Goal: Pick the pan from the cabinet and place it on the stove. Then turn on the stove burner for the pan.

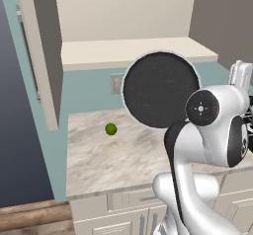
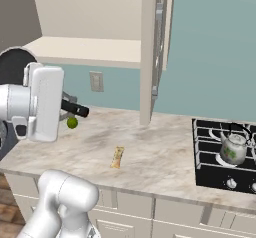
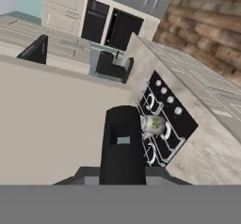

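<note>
The pan (image 1: 159, 89) I carry shows a matt, finely speckled dark grey face with a thin pale rim that looks like bare metal, and its handle (image 2: 76, 109) is plain matt black. The cabinet (image 1: 133, 19) beside it is smooth cream, painted flat with no gloss. Below, the countertop (image 2: 150, 157) has a polished stone look, pale marble veined in grey and tan. The stove (image 2: 225, 157) is glossy black with pale grey grates and small shiny silver knobs. The kettle (image 2: 233, 148) on it seems to be white ceramic with a green pattern. My own arm (image 1: 207, 130) is glossy white.
</note>
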Robot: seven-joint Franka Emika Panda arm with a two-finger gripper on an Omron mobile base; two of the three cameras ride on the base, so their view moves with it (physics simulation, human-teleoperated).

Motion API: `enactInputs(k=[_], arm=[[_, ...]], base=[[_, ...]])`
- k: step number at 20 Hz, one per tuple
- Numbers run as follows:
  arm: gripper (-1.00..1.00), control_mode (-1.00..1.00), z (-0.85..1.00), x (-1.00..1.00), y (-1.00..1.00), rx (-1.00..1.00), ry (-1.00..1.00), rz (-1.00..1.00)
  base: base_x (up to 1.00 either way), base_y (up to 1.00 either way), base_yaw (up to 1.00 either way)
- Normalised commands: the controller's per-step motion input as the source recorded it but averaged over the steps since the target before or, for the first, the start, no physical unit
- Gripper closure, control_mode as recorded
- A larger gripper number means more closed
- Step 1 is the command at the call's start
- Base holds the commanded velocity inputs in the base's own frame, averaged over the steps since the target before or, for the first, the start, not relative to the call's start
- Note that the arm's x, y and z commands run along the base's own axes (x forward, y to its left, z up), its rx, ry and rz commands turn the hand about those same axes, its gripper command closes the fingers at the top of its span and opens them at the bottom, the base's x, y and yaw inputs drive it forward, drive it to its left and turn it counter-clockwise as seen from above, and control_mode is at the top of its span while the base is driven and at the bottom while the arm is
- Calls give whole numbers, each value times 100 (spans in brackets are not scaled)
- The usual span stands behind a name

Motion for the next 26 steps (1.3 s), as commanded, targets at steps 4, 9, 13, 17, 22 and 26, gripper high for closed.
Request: enactInputs(k=[4,9,13,17,22,26], arm=[[100,-100,-17,43,33,0,0,0],[100,-100,-15,16,18,0,0,1],[100,-100,-11,0,12,0,0,0],[100,-100,-12,-15,5,0,0,0],[100,100,-4,-10,0,0,0,0],[100,100,0,0,0,0,0,0]], base=[[0,0,0],[0,0,0],[0,0,0],[0,0,0],[-56,0,-1],[-73,-12,-1]])
